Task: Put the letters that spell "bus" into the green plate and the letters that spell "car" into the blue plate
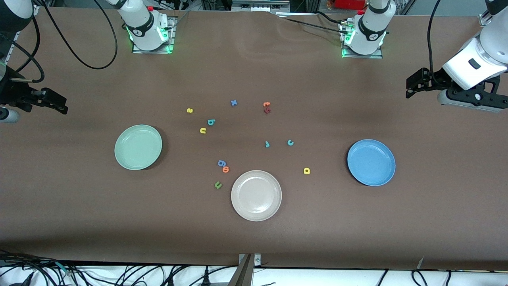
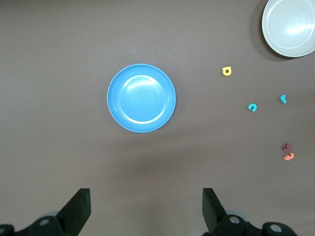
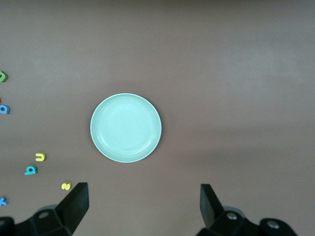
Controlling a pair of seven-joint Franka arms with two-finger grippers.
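Observation:
The empty green plate lies toward the right arm's end, the empty blue plate toward the left arm's end. Between them on the table are the yellow s, teal b and yellow u, then the teal r, teal c and yellow a. My left gripper hangs open and empty, high over the table's end past the blue plate. My right gripper hangs open and empty past the green plate.
A beige plate sits nearest the front camera, midway between the two plates. Stray letters: blue x, orange letter on a dark red one, blue g, orange o, green u.

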